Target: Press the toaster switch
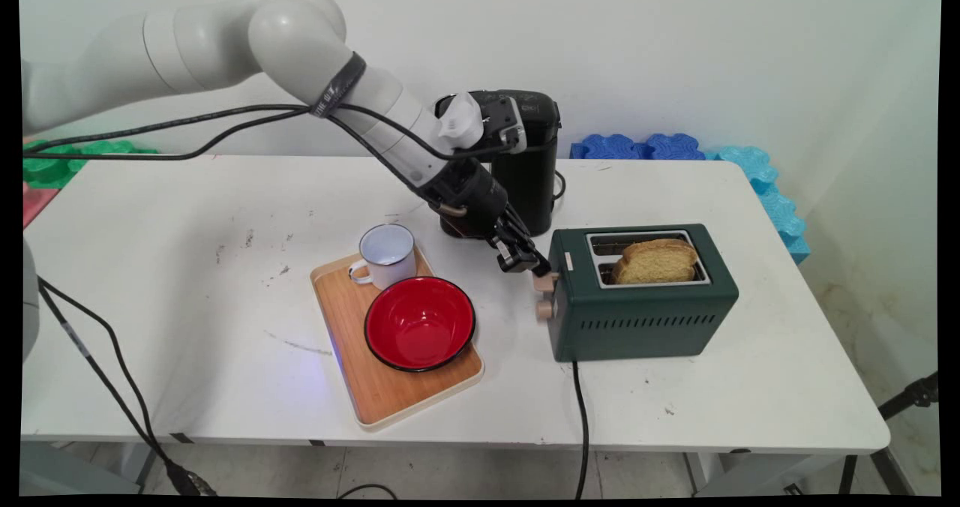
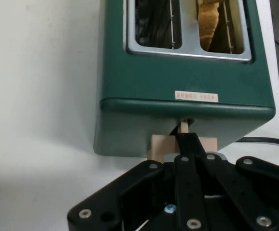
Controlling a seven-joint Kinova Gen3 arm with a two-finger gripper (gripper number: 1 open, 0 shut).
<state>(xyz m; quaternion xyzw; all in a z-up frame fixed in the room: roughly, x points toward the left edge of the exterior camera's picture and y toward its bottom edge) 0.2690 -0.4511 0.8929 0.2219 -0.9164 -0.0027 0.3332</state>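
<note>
At the toaster's [image 1: 642,314] left end, where the wooden lever [image 1: 545,281] sticks out, my gripper [image 1: 534,262] sits low with its tip on or just above that lever. From the hand camera the black linkage covers most of the lever [image 2: 161,146]; only a pale wooden block shows on either side of it, with a thin stem running up into a slot in the toaster [image 2: 187,77] end wall, and the jaws are closed. Contact itself is hard to confirm from the main view as well, since the fingertips overlap the lever there. Toaster: dark green, box-shaped, two chrome-edged slots on top, a small red-and-white label near the end, vent slits along the near side, a round wooden knob [image 1: 544,310] below the lever. One slice of bread [image 1: 657,260] stands in the near slot, rising above the rim; in the hand view its top is cut off by the frame edge. The far slot looks empty in both views. The toaster stands right of centre on the white counter [image 1: 187,304], its black cord [image 1: 582,424] dropping over the near edge. Just behind the arm is a black coffee machine [image 1: 529,162], partly hidden by the wrist. To the left of the gripper a wooden tray [image 1: 352,342] carries a white mug [image 1: 386,256] and a red bowl [image 1: 420,323], well clear of the toaster. Blue foam mats [image 1: 750,166] lean at the far right edge, green ones [image 1: 56,163] at far left.
</note>
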